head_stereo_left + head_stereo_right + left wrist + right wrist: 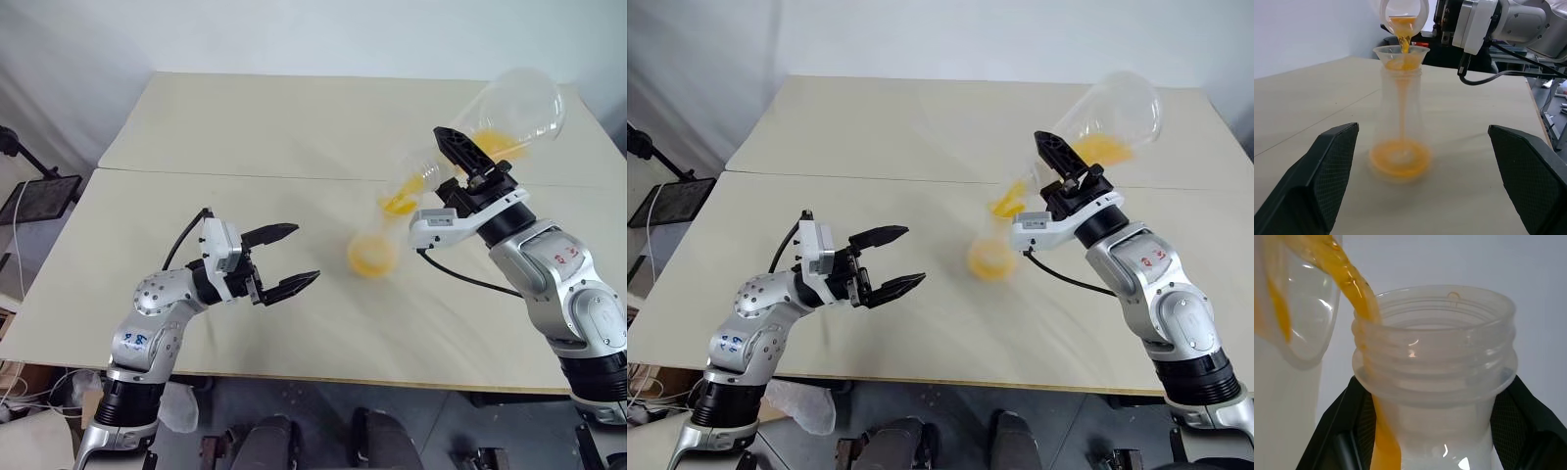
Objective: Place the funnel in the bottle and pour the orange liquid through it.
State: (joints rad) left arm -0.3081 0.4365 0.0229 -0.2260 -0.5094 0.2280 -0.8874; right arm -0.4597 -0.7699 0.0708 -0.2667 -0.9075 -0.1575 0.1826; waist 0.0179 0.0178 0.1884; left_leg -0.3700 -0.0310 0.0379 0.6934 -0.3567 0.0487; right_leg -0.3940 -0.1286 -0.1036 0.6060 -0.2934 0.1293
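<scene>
Two grippers: my right gripper (pixel 468 164) clamps the tilted flask (pixel 500 119) upper right — orange liquid (pixel 1401 157) streams through the funnel (pixel 1400 53) into the bottle (pixel 1400 112); left gripper (pixel 284 258) gapes empty.

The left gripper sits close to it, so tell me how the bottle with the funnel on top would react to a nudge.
Probably tippy: the bottle is tall, and the funnel sits loose on its neck. It looks light, thin clear plastic holding only a shallow pool of orange liquid at the base. A push high up would likely topple it; low down it may slide on the smooth table.
</scene>
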